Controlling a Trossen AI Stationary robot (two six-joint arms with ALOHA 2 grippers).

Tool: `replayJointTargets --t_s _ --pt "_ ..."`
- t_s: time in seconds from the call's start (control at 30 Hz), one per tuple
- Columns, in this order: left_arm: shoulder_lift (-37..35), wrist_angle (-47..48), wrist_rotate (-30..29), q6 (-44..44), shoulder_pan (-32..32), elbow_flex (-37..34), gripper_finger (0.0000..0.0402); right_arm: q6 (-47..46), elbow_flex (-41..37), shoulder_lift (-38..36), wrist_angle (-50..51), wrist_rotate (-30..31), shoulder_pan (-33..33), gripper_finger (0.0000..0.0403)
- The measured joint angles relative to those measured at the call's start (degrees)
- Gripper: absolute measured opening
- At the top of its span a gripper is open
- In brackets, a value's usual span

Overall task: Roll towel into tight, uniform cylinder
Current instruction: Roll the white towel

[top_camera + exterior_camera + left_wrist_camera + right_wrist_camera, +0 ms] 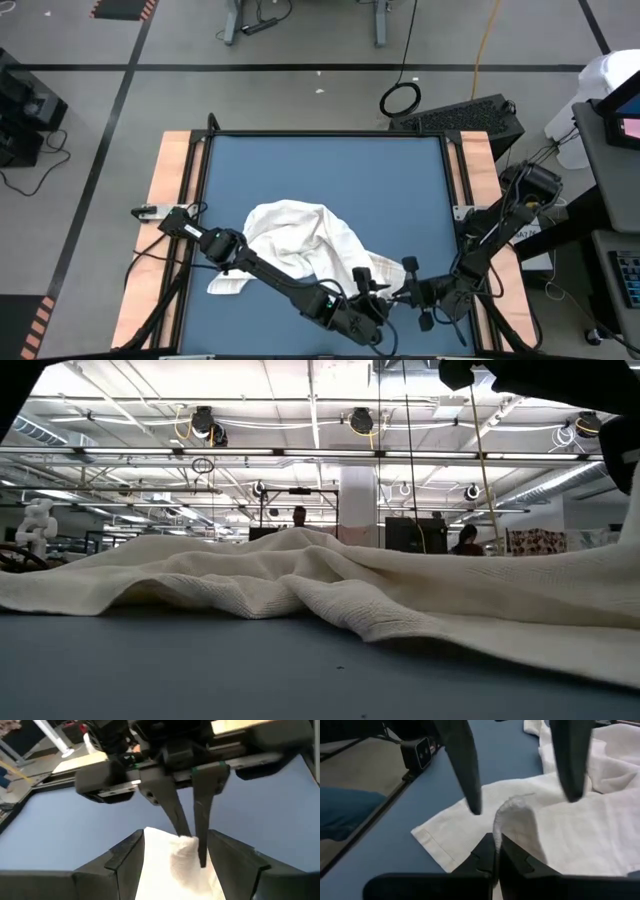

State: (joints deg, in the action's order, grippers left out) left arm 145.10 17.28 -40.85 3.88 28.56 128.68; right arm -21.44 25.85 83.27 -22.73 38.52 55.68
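The white towel (300, 235) lies crumpled on the blue mat (330, 165), with a flat corner (422, 834) toward the near right. In the low view its folds (330, 580) fill the width. My right gripper (496, 845) comes in from the right and is shut on a raised bit of the cloth (392, 290). My left gripper (177, 865) reaches in from the left, facing it. It is open, with one finger (470, 780) on each side of that raised cloth, touching nothing that I can see. My right gripper pinches a small raised fold of the towel (507, 810) between its two fingers, a little in from the near right corner. The fingers (192, 827) slant down from the table's right side. The fold stands up as a peak; the cloth around it lies on the mat.
Wooden table strips (172, 180) flank the mat. A black box (460, 115) and a cable coil (400, 98) lie beyond the far right corner. Bare mat stretches across the far half. People (298, 516) stand in the room far behind.
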Motion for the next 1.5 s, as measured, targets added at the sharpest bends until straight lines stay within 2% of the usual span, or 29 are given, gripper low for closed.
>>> replayJointTargets --t_s 0.2,0.8,1.0,1.23,1.33,1.5 --pt "0.0 0.5 4.0 -1.4 -0.5 0.0 0.0192 0.2 0.0 0.4 -0.7 -0.1 0.0 0.0004" --pt "-0.1 3.1 6.4 -1.3 -0.9 -0.7 0.0015 0.2 0.0 0.4 -0.8 -1.4 0.0 0.0004" --pt "-0.1 3.6 6.5 -1.4 -0.9 -0.7 0.0012 0.3 0.0 0.4 -0.6 -1.3 0.0 0.002" --pt "-0.1 5.0 6.3 -3.2 -0.5 -0.7 0.001 -0.5 0.0 0.3 1.2 0.6 0.0 0.0099" --pt "-0.5 8.0 4.3 -4.5 0.0 -0.1 0.0009 -0.7 0.0 0.3 1.1 0.8 0.0 0.0131" --pt "-3.8 13.0 2.0 -4.4 -0.1 0.0 0.0008 -2.6 0.0 -0.6 1.0 0.7 1.2 0.0155"
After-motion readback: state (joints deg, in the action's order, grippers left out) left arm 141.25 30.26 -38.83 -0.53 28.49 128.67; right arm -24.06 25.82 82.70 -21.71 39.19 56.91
